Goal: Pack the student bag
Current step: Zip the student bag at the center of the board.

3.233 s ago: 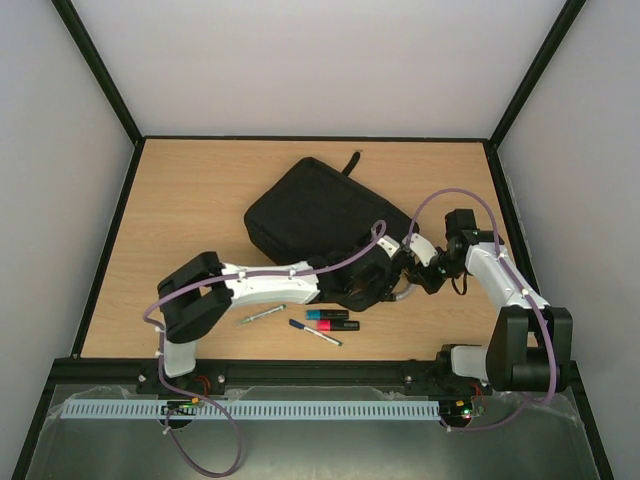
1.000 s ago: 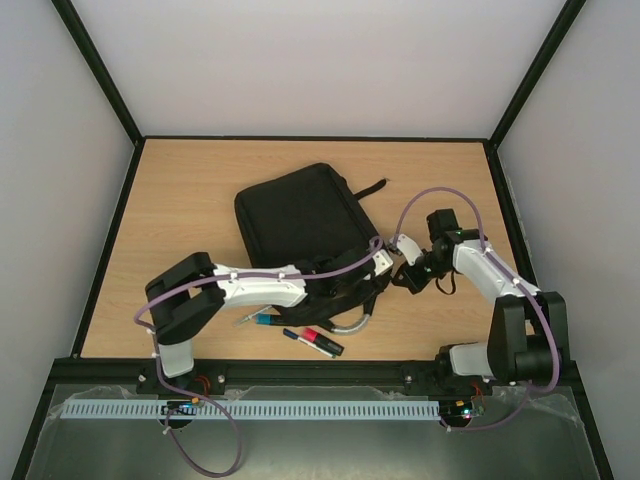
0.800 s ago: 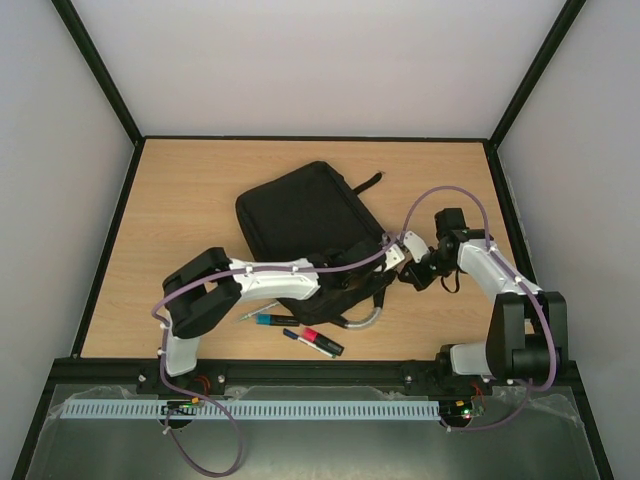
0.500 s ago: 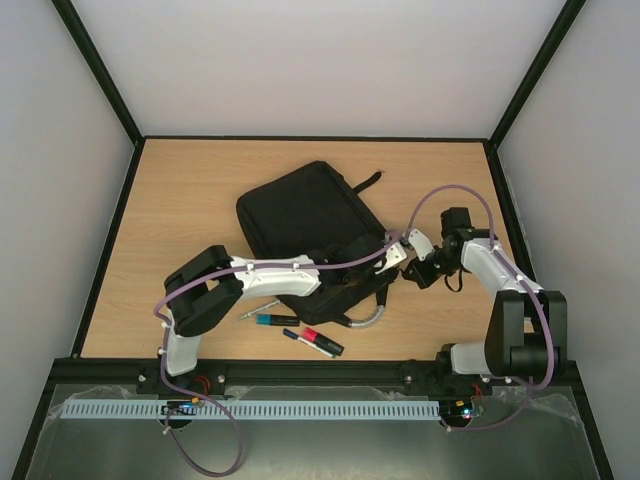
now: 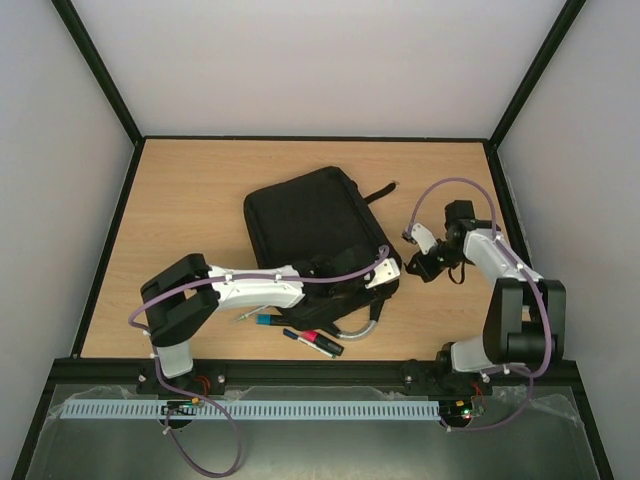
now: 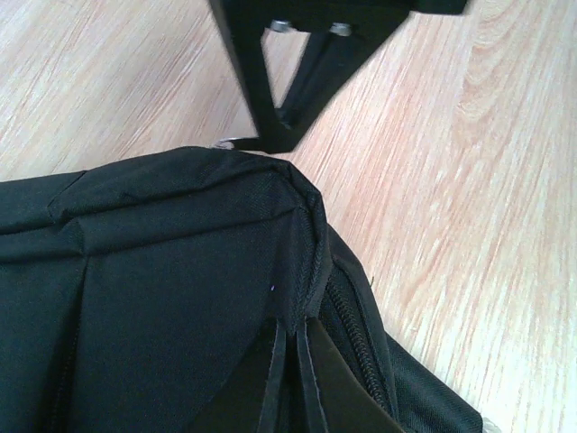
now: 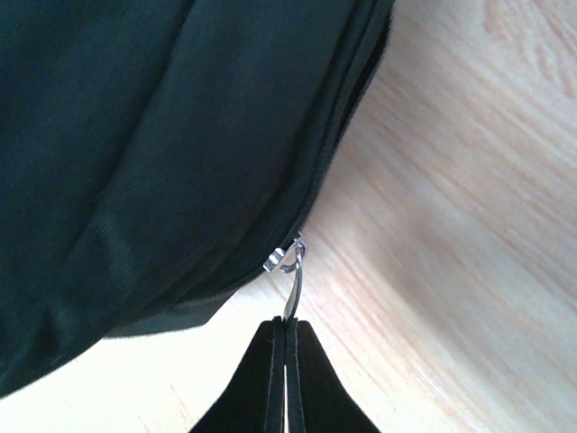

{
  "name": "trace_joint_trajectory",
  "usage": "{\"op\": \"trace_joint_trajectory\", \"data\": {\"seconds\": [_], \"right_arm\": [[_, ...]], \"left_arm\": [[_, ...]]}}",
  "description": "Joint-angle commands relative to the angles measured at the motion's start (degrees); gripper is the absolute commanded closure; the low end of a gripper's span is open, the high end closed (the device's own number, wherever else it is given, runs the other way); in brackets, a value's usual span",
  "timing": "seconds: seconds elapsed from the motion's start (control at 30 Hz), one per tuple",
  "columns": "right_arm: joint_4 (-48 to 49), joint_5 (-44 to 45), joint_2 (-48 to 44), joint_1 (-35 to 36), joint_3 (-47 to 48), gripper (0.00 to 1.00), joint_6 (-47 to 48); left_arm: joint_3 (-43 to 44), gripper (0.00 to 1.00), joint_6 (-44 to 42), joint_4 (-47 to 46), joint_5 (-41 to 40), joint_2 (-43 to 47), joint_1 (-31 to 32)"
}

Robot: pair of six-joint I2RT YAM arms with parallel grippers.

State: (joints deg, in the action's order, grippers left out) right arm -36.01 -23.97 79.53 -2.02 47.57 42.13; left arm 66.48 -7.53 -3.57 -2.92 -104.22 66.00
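The black student bag [image 5: 315,222] lies in the middle of the table, with its grey handle loop [image 5: 366,322] curling toward the near edge. My left gripper [image 5: 390,272] reaches across to the bag's near right corner. In the left wrist view it [image 6: 297,347] is shut on the bag's fabric seam [image 6: 306,271], beside the zipper track [image 6: 353,329]. My right gripper [image 5: 420,264] is just right of that corner. The right wrist view shows it [image 7: 286,332] shut on the metal zipper pull [image 7: 292,287], whose slider [image 7: 278,260] sits at the bag's edge [image 7: 180,180].
Near the front edge, beneath my left arm, lie a teal highlighter [image 5: 266,320], a red highlighter [image 5: 320,343], a dark blue pen [image 5: 296,336] and a silver pen [image 5: 243,316]. A black strap [image 5: 382,190] sticks out at the bag's far right. Black frame rails border the table.
My left gripper has closed on the bag's seam at the corner. The bag has shifted and turned a little to the right, and my right gripper has moved right with the zipper pull.
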Motion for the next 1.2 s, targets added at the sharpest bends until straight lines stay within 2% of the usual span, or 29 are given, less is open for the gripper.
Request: {"op": "trace_joint_trajectory", "data": {"seconds": [0.0,0.43,0.63,0.67,0.73,0.77,0.87,0.97,1.17], "right_arm": [[1.2,0.2,5.4,-0.6,5.5,0.99,-2.3],[2.6,-5.6,19.9,-0.5,17.7,0.99,-9.4],[5.7,-5.5,21.4,-0.5,17.3,0.99,-11.4],[5.9,-5.5,21.3,-0.5,17.2,0.98,-11.8],[5.3,-6.1,20.4,-0.5,16.9,0.86,-12.0],[4.8,-6.3,19.1,-0.5,16.4,0.82,-11.8],[4.6,-5.5,13.5,-0.5,13.2,0.63,-11.1],[3.6,-4.3,6.7,-0.5,10.1,0.54,-10.7],[-0.1,-9.9,-5.9,-0.2,3.5,0.49,-9.2]], "left_arm": [[-2.3,0.98,-0.8,1.0,2.8,3.2,0.6],[-2.9,0.98,-1.1,2.0,2.4,4.2,0.7],[-2.4,0.97,-1.0,3.1,0.7,4.4,0.6],[-2.4,0.93,-0.9,3.3,0.3,4.7,0.6],[-1.9,0.65,0.0,4.1,-1.9,5.2,0.6],[-1.6,0.55,0.4,4.7,-2.6,5.7,0.7],[-1.5,0.35,2.9,6.8,-6.8,9.3,0.6],[-1.9,0.23,8.3,10.4,-13.7,13.5,-0.9],[-7.7,0.15,25.8,19.5,-16.8,23.6,-13.3]]}}
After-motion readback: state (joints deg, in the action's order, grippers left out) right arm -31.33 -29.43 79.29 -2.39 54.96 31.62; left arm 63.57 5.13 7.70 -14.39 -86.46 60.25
